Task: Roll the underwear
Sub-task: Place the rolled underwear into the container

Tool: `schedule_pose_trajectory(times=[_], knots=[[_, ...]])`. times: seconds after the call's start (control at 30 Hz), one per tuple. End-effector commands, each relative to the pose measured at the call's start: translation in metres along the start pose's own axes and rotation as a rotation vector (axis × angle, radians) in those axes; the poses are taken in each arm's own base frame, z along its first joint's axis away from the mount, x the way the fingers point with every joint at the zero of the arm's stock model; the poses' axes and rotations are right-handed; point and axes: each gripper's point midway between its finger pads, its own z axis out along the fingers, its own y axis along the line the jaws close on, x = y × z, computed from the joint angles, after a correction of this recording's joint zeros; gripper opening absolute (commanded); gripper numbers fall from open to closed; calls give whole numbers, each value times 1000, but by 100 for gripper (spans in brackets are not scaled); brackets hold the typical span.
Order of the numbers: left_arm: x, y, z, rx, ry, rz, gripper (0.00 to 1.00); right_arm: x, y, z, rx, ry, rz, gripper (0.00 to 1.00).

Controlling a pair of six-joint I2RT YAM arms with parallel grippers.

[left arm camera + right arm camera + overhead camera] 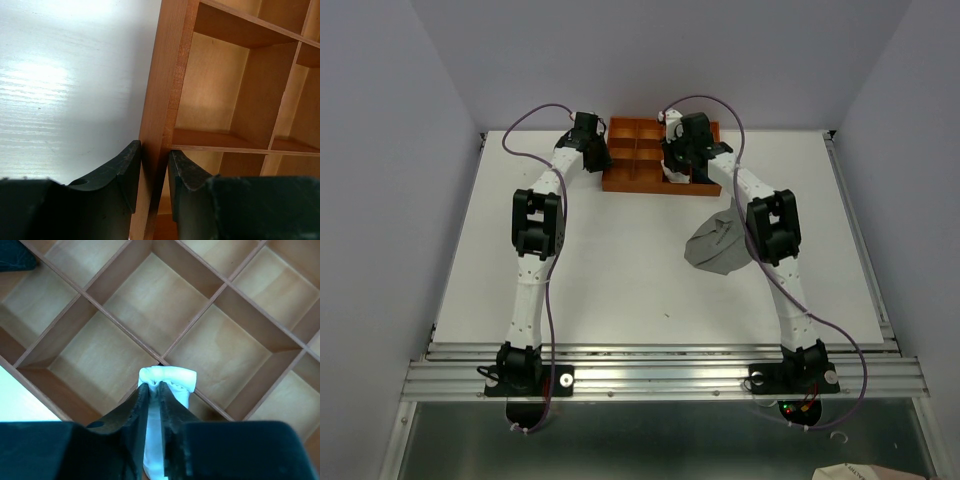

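The thin pale roll (pixel 167 377), soft and light, sat pinched in the nearly closed right jaws above the wooden tray (pixel 156 75), likely to unroll if held slackly. Left jaws clamped the tray's wall; grey underwear (pixel 718 245) lay on the surface (pixel 620 280).

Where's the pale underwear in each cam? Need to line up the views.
Top external: pale underwear sits upper centre, below the right arm's wrist, at the wooden organizer.
Left wrist: not in it.
Right wrist: bottom centre, pinched by the right gripper above the compartments.
Shared landmark: the organizer's walls and dividers, visible in all three.
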Motion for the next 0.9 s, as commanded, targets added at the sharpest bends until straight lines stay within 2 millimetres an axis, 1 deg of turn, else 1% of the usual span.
schedule_pose_trajectory(times=[0.0,0.07,0.1,0.2,0.23,0.33,0.43,0.6,0.67,0.73,0.77,0.8,0.87], knots=[[-17,14,-4,-32,-44,-28,37,0,10,10,-46,-18,-13,17],[-16,13,-4,-30,-42,-26,37,5,10,12,-50,-5,-13,16],[-16,13,-4,-29,-42,-27,37,12,12,14,-57,15,-9,16],[-15,13,-3,-26,-40,-26,37,18,15,16,-76,35,-11,13],[-16,13,-3,-24,-41,-27,37,28,22,20,-88,67,-8,13],[-15,12,-3,-19,-37,-26,37,32,22,20,-96,90,-9,12],[-15,11,-3,-17,-39,-24,37,51,25,25,-114,148,-9,11],[-14,11,-2,-13,-36,-24,37,75,30,26,-143,221,-7,10],[-14,11,-1,-11,-34,-24,37,80,31,26,-149,238,-11,10],[-13,10,-1,-8,-32,-25,37,90,31,27,-153,268,-17,10],[-13,10,-1,-8,-32,-25,37,89,36,27,-156,272,-25,10],[-13,10,-1,-5,-31,-27,37,95,35,28,-152,287,-26,10],[-13,10,-1,-5,-30,-30,37,96,33,30,-135,289,-23,11]])
